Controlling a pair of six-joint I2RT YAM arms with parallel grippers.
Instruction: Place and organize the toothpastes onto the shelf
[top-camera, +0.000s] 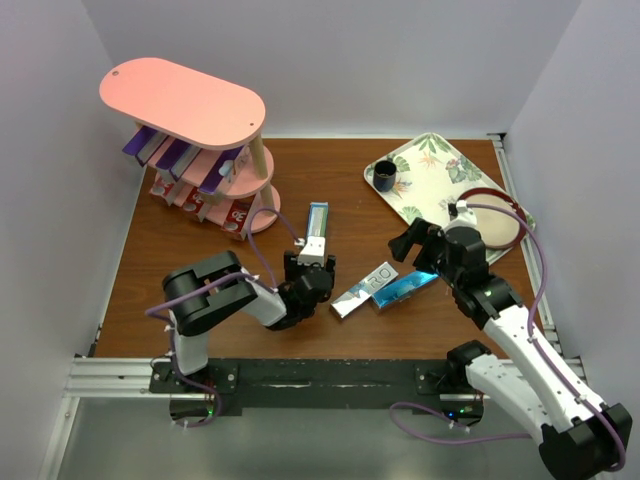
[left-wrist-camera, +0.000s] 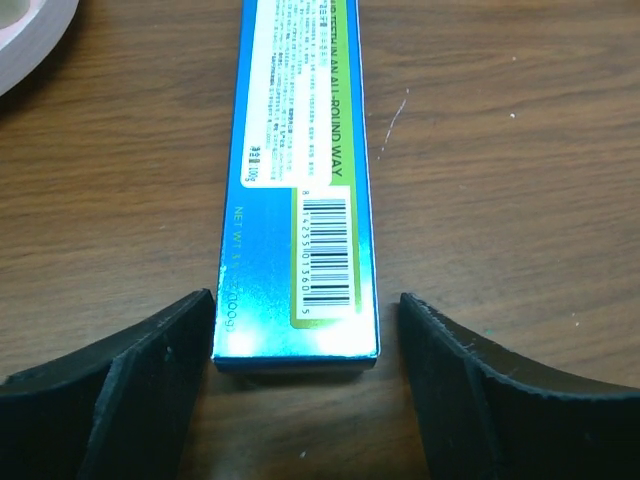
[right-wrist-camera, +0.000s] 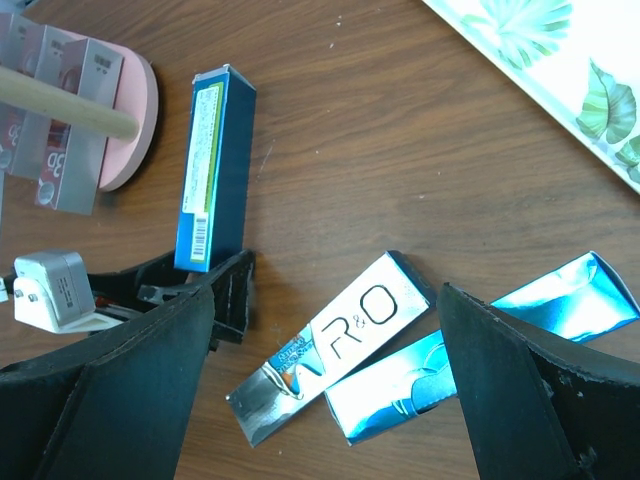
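Open left hand (left-wrist-camera: 305, 310) is straddling the end of the blue carton (left-wrist-camera: 300, 150), not gripping; right hand (right-wrist-camera: 345, 285) is gaping. It is looking light, stiff, slick: pinch its long sides.

We see a brown wooden table (top-camera: 200, 250), pink three-tier shelf (top-camera: 180, 95) standing at ten o'clock, leaf-patterned tray (top-camera: 430, 180) at one o'clock, blue carton (top-camera: 316, 222) flat near centre, silver carton (top-camera: 366, 288) and glossy teal carton (top-camera: 410, 288) – edge to edge – toward four o'clock

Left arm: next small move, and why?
Probably close the left gripper on the blue carton. The carton's near end lies flat on the table between the open fingers, and wood shows in the gap beside one finger, so nothing is clamped yet.
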